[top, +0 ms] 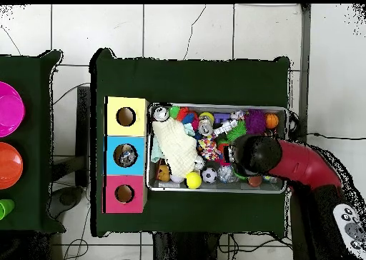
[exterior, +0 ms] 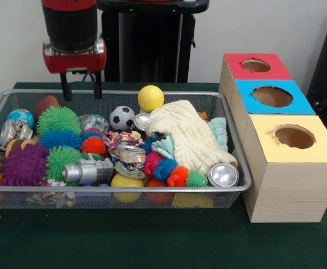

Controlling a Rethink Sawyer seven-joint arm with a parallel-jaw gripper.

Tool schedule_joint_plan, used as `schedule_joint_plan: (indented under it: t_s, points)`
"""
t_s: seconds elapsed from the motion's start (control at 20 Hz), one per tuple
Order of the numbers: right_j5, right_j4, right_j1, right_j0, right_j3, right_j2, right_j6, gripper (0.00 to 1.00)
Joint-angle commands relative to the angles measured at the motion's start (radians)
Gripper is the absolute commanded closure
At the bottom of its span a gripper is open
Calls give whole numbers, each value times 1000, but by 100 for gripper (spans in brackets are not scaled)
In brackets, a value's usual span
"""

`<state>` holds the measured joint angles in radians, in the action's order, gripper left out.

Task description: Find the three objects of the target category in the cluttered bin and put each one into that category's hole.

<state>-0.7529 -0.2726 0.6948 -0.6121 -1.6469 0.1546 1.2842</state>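
Note:
The wire-mesh bin [exterior: 124,189] is full of toys. A wrinkled silvery piece with blue and red print [exterior: 131,155] lies in its middle. Another silvery piece shows its round end at the front right [exterior: 224,175], beside the cream cloth. A third crumpled silvery piece [exterior: 13,132] lies at the left end. My gripper [exterior: 82,89] hangs open and empty above the bin's far left part, over a green spiky ball [exterior: 59,119]. The blue-topped box's hole [exterior: 272,96] is right of the bin. In the overhead view that hole [top: 126,156] shows something silvery inside, and the arm [top: 286,164] covers the gripper.
A red-topped box [exterior: 256,66] and a yellow-topped box [exterior: 293,137] flank the blue one. A cream knitted cloth [exterior: 188,134], a yellow ball [exterior: 150,98], a soccer ball [exterior: 121,118], a silver toy camera [exterior: 88,171] and several spiky balls fill the bin.

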Motion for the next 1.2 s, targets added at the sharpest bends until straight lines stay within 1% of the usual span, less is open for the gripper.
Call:
schedule_joint_plan:
  t_s: [0.05,0.25,0.3,0.4,0.55,0.6,0.65,0.85,0.9,1.05,1.15,1.2]
  points:
    - [-227,-76,35,-24,-28,25,-146,0]
    - [-283,-169,-49,16,46,-9,-89,0]
    - [-281,-184,-71,21,64,-12,-74,0]
    - [-234,-196,-113,12,77,-1,-49,0]
    - [-112,-194,-155,-17,63,29,-23,0]
    - [-68,-191,-165,-27,54,40,-14,0]
    - [-64,-197,-176,-25,57,38,-9,0]
    - [62,-221,-196,-44,21,39,12,0]
    - [82,-226,-191,-55,-1,35,10,0]
    - [141,-228,-224,-83,-10,48,2,0]
    - [147,-230,-245,-84,-7,41,3,0]
    - [127,-230,-253,-76,1,29,7,0]
